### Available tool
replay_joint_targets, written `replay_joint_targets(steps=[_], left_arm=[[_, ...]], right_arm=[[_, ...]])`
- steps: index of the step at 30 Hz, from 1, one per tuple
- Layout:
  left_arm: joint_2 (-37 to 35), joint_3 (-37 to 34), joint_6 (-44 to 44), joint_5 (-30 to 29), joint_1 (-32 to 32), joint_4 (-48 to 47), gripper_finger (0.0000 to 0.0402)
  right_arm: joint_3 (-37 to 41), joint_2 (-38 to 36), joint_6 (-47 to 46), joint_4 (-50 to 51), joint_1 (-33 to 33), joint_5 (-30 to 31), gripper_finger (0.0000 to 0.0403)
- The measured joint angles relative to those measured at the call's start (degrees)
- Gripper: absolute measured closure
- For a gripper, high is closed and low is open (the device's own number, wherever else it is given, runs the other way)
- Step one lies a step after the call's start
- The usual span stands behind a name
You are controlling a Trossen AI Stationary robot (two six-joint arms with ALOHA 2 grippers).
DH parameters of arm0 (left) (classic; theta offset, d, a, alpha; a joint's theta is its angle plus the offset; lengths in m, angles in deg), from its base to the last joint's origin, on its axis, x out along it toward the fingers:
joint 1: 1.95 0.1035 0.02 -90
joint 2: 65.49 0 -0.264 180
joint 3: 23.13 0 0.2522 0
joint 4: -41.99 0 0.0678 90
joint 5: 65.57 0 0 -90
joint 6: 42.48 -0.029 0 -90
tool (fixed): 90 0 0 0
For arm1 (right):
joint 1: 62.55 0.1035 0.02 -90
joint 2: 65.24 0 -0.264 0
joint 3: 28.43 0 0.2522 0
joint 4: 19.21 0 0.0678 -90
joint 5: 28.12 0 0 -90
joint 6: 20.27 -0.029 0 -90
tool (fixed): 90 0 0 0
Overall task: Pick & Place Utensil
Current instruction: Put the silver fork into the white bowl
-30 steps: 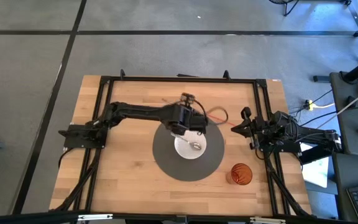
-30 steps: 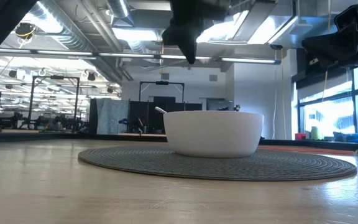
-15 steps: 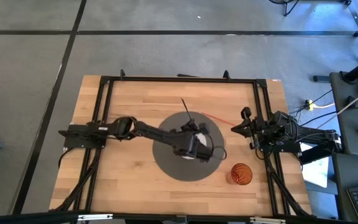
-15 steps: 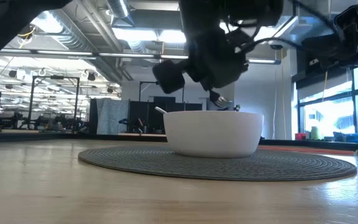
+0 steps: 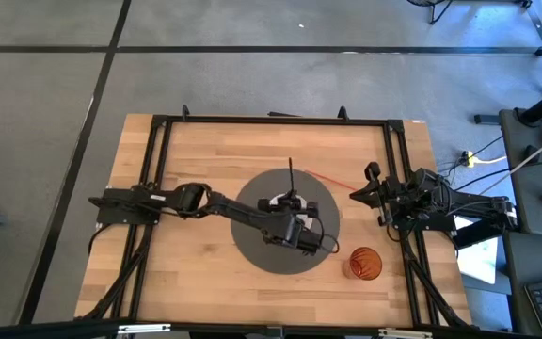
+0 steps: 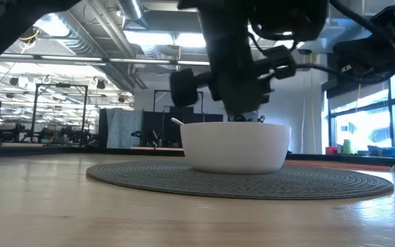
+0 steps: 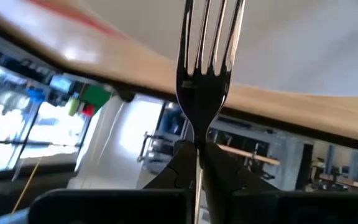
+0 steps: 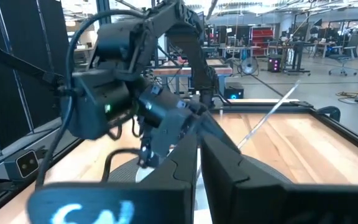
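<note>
The fork (image 7: 205,74) is pinched by its slim handle between the left gripper (image 7: 197,163)'s two dark fingers, tines pointing away from the wrist, so the head is free to go into the dish first. It is polished metal with four narrow tines and a waisted neck, and it reflects its surroundings darkly. In the left wrist view its tines lie over a pale, smooth curved surface, very likely the inside of the bowl (image 6: 235,146).

In the low view the left wrist hangs just above the bowl's rim, and in the high view the left arm (image 5: 238,213) reaches from its mount at the table's left edge to the middle of the mat, covering most of the bowl. Holding the fork low over the bowl suits either setting it in or lifting it out; the arm has been coming down with it, so I am setting it in. A thin handle (image 6: 176,121) of another utensil leans on the far left of the rim.

The bowl is white, glossy, deep and round-sided, probably ceramic. It sits at the centre of a round, dark grey placemat (image 6: 334,184) with a ribbed, coiled weave that should keep it from sliding. The mat lies on a pale butcher-block table (image 5: 196,282).

A translucent orange cup (image 5: 365,264) stands near the mat's right edge. The right gripper (image 8: 197,152) waits at the right side of the table, fingers pressed close together on nothing.
</note>
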Motion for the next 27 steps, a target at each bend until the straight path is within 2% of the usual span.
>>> replay_joint_targets(steps=[15, 27], left_arm=[[3.6, -0.1, -1.2, 2.4, -0.8, 1.4, 0.0395], [3.6, -0.1, -0.5, 1.4, -0.7, 1.4, 0.0327]], right_arm=[[0.0, 0.0, 0.2, 0.0, 0.0, 0.0, 0.0380], [0.0, 0.0, 0.2, 0.0, 0.0, 0.0, 0.0380]])
